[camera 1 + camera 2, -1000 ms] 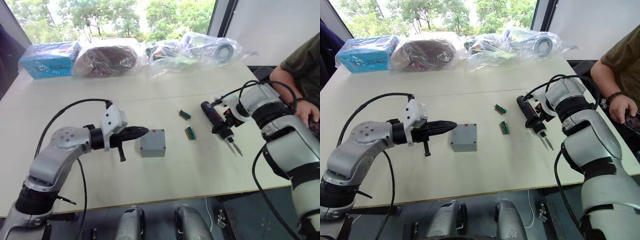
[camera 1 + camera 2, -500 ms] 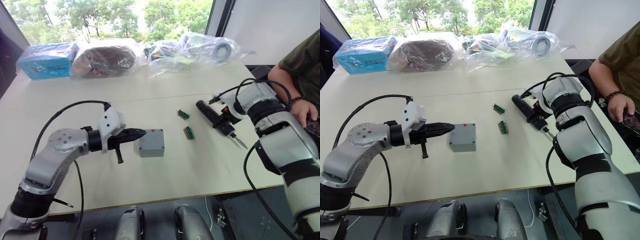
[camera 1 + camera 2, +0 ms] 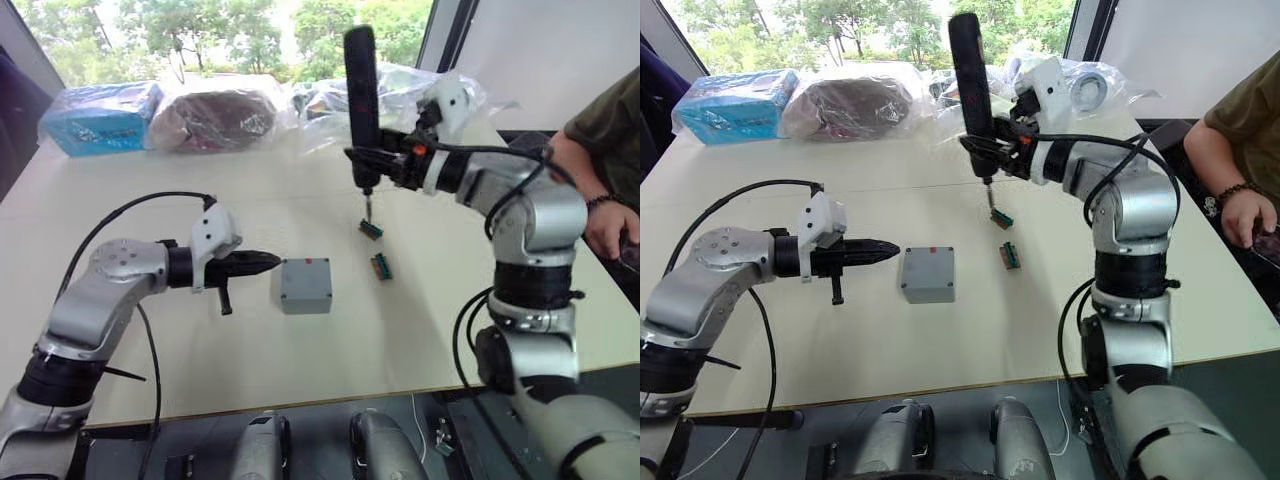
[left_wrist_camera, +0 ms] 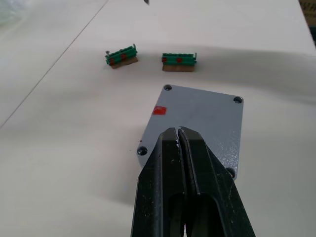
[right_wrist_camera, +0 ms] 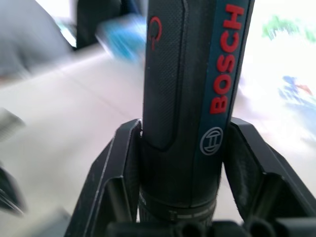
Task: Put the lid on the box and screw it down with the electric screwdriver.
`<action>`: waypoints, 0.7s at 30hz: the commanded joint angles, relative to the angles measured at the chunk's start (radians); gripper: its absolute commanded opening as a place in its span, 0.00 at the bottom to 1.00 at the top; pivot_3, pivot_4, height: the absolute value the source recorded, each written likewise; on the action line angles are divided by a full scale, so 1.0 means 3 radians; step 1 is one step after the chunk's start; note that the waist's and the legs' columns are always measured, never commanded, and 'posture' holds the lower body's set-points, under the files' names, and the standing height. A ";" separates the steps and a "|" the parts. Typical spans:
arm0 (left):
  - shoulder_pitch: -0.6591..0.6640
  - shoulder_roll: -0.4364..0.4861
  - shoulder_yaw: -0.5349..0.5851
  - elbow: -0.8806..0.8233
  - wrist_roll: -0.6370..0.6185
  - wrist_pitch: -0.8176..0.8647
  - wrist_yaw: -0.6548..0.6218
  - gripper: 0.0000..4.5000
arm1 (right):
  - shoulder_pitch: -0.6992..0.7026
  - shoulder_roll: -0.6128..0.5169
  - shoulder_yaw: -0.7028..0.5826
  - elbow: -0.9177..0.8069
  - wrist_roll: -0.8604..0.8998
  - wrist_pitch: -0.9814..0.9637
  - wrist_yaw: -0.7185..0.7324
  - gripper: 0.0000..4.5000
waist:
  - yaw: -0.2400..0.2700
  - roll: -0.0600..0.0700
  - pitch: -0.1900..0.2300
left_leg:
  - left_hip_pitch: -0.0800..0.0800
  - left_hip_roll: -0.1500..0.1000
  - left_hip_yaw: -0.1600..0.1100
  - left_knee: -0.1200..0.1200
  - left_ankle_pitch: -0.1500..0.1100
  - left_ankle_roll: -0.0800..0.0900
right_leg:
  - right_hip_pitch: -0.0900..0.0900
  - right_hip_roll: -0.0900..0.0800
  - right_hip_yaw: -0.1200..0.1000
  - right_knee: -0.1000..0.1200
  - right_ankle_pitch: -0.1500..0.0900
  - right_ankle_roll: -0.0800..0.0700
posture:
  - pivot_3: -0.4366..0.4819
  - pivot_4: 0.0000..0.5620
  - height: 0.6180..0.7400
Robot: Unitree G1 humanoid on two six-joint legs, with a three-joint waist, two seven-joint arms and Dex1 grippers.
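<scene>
Bosch electric screwdriver [image 3: 361, 100] upright, bit down over far green terminal block [image 3: 370, 229], clamped in right gripper [image 5: 185, 163]. Left gripper [image 3: 268, 263] pinched closed, level, pointing at lidded box [image 3: 305, 285] mid-table.

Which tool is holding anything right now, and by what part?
The right tool grips the electric screwdriver low on its black body, upright, bit pointing down. The left tool is shut and holds nothing.

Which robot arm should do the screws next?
The right one, probably. Its pincer already grips the electric screwdriver upright, bit pointing down, above the table beyond the box. The left pincer is shut, empty, beside the box, whose lid is on.
</scene>
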 commanded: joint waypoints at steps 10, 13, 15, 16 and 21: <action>-0.0329 -0.0403 -0.0549 0.0389 0.0506 -0.0268 0.0001 0.00 | 0.0850 0.0490 0.0554 -0.0640 0.0240 -0.0816 -0.0444 0.41 | -0.0031 -0.0001 0.0001 | 0.0000 0.0001 -0.0003 0.0002 0.0001 -0.0001 | -0.0002 0.0006 0.0001 0.0004 0.0000 0.0000 | 0.48 0.27 1.00; -0.0260 -0.0388 -0.0523 0.0397 0.0545 -0.0327 -0.0025 0.00 | 0.0901 0.0491 0.0606 -0.0643 0.0281 -0.0849 -0.0502 0.41 | -0.0030 -0.0001 0.0000 | 0.0001 0.0002 -0.0003 0.0002 0.0001 -0.0001 | -0.0001 0.0006 0.0002 0.0004 0.0000 0.0000 | 0.48 0.27 1.00; -0.0212 -0.0381 -0.0513 0.0399 0.0557 -0.0355 -0.0034 0.00 | 0.0959 0.0481 0.0662 -0.0646 0.0287 -0.0887 -0.0522 0.41 | -0.0031 -0.0001 0.0000 | 0.0001 0.0002 -0.0004 0.0002 0.0001 -0.0001 | -0.0001 0.0007 0.0001 0.0004 0.0000 0.0000 | 0.48 0.27 1.00; -0.0197 -0.0379 -0.0512 0.0402 0.0562 -0.0367 -0.0036 0.00 | 0.0986 0.0472 0.0691 -0.0642 0.0279 -0.0906 -0.0535 0.41 | -0.0030 -0.0001 0.0000 | 0.0001 0.0002 -0.0003 0.0002 0.0001 -0.0001 | -0.0001 0.0006 0.0002 0.0004 0.0000 0.0000 | 0.48 0.27 1.00; -0.0164 -0.0363 -0.0482 0.0382 0.0568 -0.0378 -0.0022 0.00 | 0.1078 0.0437 0.0767 -0.0633 0.0284 -0.0972 -0.0579 0.41 | -0.0030 -0.0001 0.0000 | 0.0002 0.0002 -0.0003 0.0002 0.0001 -0.0001 | -0.0001 0.0006 0.0002 0.0004 0.0000 0.0000 | 0.48 0.27 1.00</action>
